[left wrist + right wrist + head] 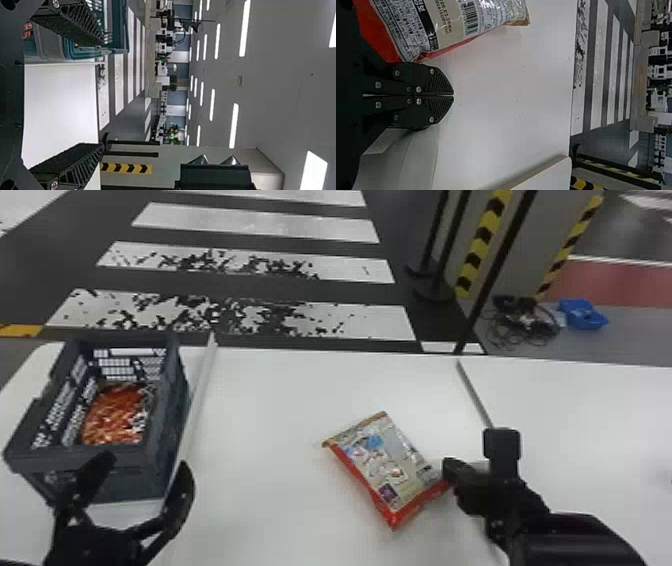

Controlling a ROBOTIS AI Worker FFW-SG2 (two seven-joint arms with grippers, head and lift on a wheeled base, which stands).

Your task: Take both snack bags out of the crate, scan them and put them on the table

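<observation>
While the dark crate (pixel 172 400) stands on the left part of the white table (pixel 270 405), an orange-red snack bag (pixel 112 415) lies inside it, down between its slotted walls; the left gripper (pixel 140 480) is at the crate's near end, its fingers (pixel 73 23) spread wide apart with nothing between them; a pale bar (pixel 199 395) runs along the crate's right side; farther right, well apart from the crate, the other snack bag (pixel 385 467) lies on the table with its printed side up and red along its edges, a barcode (pixel 470 18) showing on it in the right wrist view; the right gripper (pixel 451 470) is just beside that bag's right corner, its fingers (pixel 441 85) closed against each other and holding nothing, though I cannot tell whether they touch the bag; beyond the gripper, a thin dark edge (pixel 472 392) slants across the table; past the table at the far right, a blue bin (pixel 582 315) sits on the floor near a tangle of cables (pixel 525 325).
</observation>
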